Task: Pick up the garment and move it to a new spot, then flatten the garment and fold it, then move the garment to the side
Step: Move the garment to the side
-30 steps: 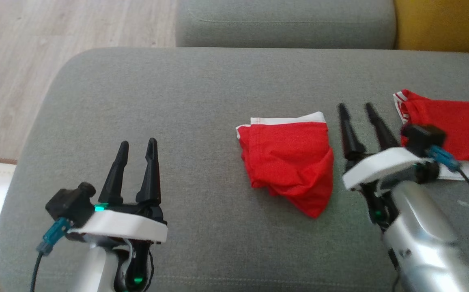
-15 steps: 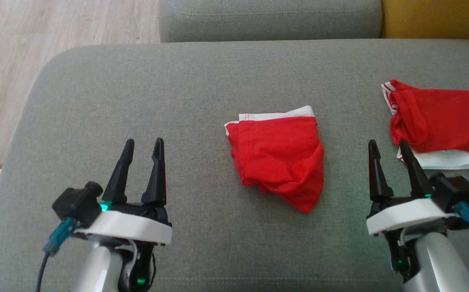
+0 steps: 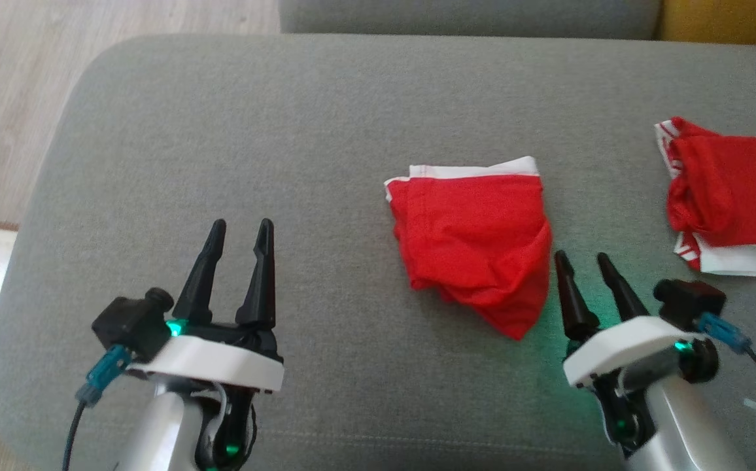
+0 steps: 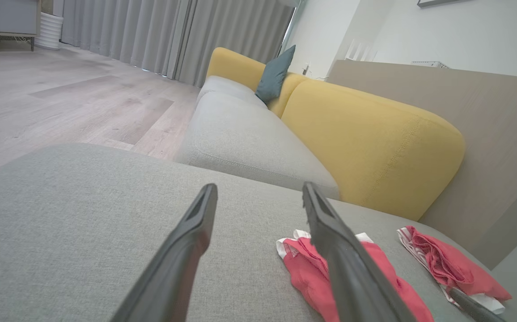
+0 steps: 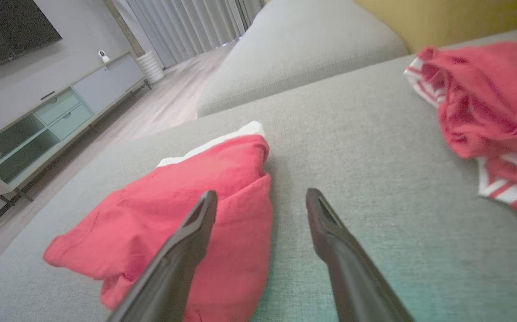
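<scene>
Garment (image 3: 473, 242): red soft knit folded into a rough wedge, with a white band along the far edge and the near corner tapering to a point. It lies creased near the middle of the grey woven sofa seat (image 3: 273, 131).

Second red piece (image 3: 734, 190): crumpled, white striped trim, well apart at the right.

Left tool (image 3: 242, 224): two dark tapered fingers spread, holding nothing, over bare cushion well left of the garment.

Right tool (image 3: 581, 256): fingers spread, holding nothing, tips just beside the garment's right edge; contact cannot be told. Half a second ago it stood nearer the second piece.

The seat's rounded left corner drops to a pale wood floor (image 3: 12, 98). Broad bare cushion lies left of and beyond the garment.
</scene>
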